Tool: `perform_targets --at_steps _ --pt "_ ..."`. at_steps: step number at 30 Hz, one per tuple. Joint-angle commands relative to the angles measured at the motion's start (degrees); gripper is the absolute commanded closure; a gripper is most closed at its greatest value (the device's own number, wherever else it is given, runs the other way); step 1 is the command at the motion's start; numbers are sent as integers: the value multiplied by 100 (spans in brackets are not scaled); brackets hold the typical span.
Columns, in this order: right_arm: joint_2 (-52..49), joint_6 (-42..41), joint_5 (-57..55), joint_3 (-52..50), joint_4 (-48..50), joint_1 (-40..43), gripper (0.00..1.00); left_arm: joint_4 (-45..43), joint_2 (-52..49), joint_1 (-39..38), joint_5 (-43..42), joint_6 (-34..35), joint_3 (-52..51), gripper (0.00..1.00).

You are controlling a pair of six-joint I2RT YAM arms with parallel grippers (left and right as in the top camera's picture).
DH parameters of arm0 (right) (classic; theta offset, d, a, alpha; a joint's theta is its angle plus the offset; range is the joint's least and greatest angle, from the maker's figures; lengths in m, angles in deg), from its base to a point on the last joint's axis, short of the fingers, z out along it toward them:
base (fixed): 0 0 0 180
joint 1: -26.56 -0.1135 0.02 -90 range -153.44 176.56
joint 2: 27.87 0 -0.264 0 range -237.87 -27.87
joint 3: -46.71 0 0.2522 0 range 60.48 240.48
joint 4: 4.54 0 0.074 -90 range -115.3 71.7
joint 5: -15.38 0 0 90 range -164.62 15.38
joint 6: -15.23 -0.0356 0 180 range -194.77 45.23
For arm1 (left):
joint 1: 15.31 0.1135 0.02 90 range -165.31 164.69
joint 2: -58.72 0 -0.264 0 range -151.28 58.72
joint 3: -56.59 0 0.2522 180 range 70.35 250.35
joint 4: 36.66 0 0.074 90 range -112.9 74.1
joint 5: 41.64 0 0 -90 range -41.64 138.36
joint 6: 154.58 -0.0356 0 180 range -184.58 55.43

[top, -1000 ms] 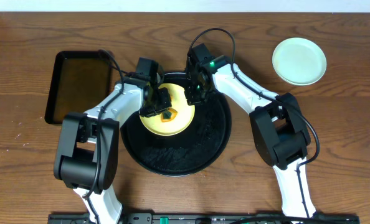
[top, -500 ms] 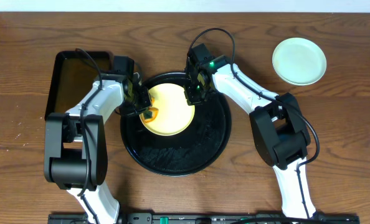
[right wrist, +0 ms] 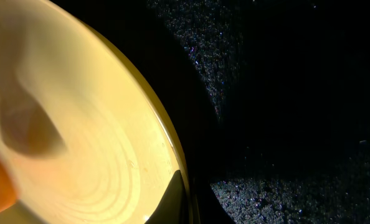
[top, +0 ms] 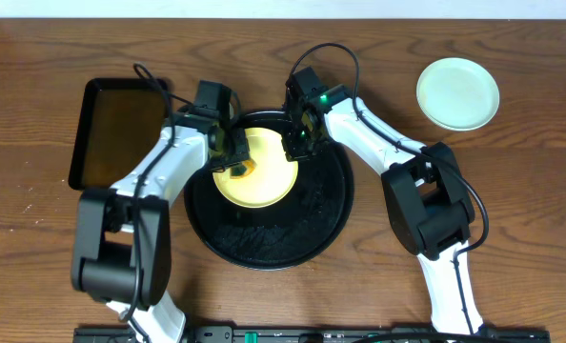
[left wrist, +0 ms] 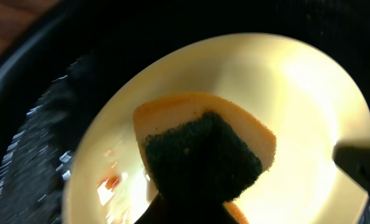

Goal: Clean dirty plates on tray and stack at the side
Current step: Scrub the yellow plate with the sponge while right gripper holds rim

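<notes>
Presently the yellow plate (top: pixel 269 179) lies inside the round black tray (top: pixel 264 250), in its far half, with both claws on it from opposite sides.

Left gripper (top: pixel 233 160): over the plate's left portion, jaws clamped on a sponge (left wrist: pixel 203 155). The sponge's dark green scouring face is turned up and its orange body faces the plate's inner surface. A small orange smear (left wrist: pixel 110 182) shows on the plate just beside the sponge.

Right gripper (top: pixel 297 145): at the plate's right rim, jaws narrow and pinching that rim. The right wrist view shows one dark fingertip on each side of the rim edge. Whether the plate is lifted off the tray floor cannot be told.

One mint plate (top: pixel 457 92) sits on the table (top: pixel 512 191) at far right, well apart from the tray. A rectangular tray (top: pixel 111 129) lies to the left.
</notes>
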State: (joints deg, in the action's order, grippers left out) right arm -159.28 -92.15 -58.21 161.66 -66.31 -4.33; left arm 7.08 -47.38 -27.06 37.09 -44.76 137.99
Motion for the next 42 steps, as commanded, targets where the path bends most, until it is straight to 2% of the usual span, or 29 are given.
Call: perform_targets --at_steps 1,4,9,13,15,18,22,27,37,42 --pt "-92 -81 -306 33 -17 -17 99 -153 -415 -59 -245 260 101 92" --pt "-92 -81 -308 33 -22 -17 99 -249 -688 -52 -675 258 101 92" --pt "-92 -81 -308 33 -52 -17 99 94 -774 170 -708 275 125 92" --pt "-92 -81 -308 33 -59 -17 99 772 -776 533 -240 212 133 92" --pt "-92 -81 -308 33 -39 -17 99 1121 -780 708 76 -101 133 92" --pt "-92 -83 -308 33 -17 -17 99 1196 -780 750 501 -352 133 92" --pt "-92 -81 -308 33 -22 -17 99 960 -774 684 1189 -350 136 93" --pt "-92 -81 -308 33 -37 -17 99 468 -737 562 1543 -350 136 93" --pt "-92 -83 -328 33 -50 -17 99 -382 -605 -140 3265 -476 136 93" --pt "-92 -105 -415 33 -98 -17 99 -501 -339 -323 4044 -472 136 93"
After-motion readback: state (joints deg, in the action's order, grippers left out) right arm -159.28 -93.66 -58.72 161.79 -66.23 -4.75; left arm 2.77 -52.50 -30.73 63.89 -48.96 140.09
